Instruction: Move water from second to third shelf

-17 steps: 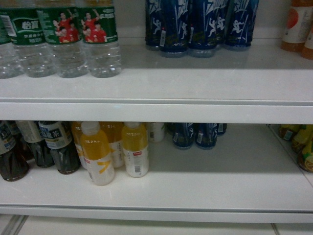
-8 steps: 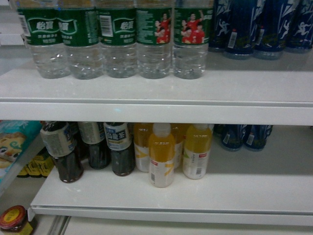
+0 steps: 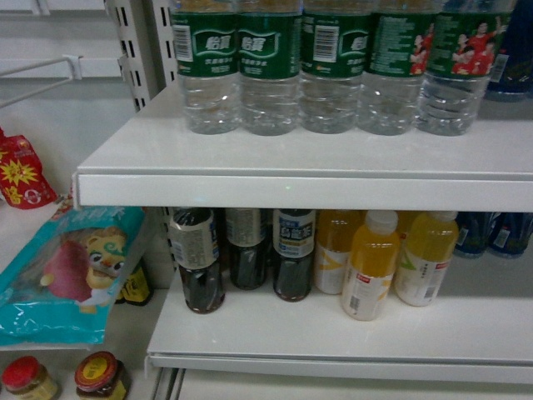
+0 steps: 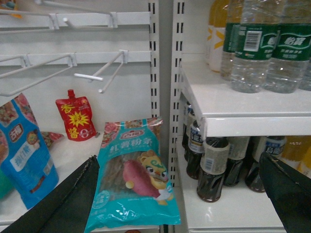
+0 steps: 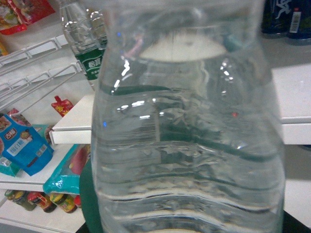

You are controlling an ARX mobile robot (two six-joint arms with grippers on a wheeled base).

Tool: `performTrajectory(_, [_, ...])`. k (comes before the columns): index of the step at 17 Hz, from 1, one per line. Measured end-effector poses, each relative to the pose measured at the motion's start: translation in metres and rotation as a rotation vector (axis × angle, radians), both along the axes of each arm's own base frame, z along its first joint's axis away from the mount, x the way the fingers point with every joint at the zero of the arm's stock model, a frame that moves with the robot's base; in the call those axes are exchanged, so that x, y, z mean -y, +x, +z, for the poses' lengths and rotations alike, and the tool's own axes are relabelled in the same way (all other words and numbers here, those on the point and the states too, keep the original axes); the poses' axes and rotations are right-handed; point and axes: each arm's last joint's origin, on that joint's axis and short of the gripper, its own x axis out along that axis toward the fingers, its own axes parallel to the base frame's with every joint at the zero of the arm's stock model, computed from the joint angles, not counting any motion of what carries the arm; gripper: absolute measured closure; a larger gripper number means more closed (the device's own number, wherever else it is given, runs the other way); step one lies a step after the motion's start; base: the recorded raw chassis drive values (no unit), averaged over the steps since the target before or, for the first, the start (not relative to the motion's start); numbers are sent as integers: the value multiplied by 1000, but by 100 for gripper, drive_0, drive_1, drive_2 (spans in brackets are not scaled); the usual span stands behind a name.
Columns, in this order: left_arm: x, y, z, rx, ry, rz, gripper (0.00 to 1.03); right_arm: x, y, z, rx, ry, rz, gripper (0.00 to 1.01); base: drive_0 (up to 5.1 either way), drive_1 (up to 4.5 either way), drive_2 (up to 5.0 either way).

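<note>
Water bottle (image 5: pixel 187 126) fills the right wrist view, long axis vertical, upright, close to the lens; right end effector itself hidden behind it, grip state can't tell. Left end effector (image 4: pixel 180 191) fingers (image 4: pixel 63 201) wide apart, nothing between. Five more water bottles (image 3: pixel 333 71) upright on the upper shelf (image 3: pixel 308 179).

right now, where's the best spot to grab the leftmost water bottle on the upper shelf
Grip the leftmost water bottle on its clear ribbed body just below the green label, coming in from the front. It stands upright on the shelf at the row's left end. Its left side is free, while a neighbour bottle crowds its right.
</note>
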Motion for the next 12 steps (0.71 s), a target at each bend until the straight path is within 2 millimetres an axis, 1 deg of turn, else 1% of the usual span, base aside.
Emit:
performTrajectory(3, [0, 0, 0, -2, 0, 3, 5, 0, 0, 0, 3, 1, 12, 59, -505, 231, 231])
performTrajectory(11, [0, 0, 0, 2, 0, 0, 5, 0, 0, 0, 0, 0, 2, 59, 0, 0, 0])
performTrajectory(12, [0, 0, 0, 2, 0, 0, 5, 0, 0, 1, -54, -32, -23, 59, 0, 0, 0])
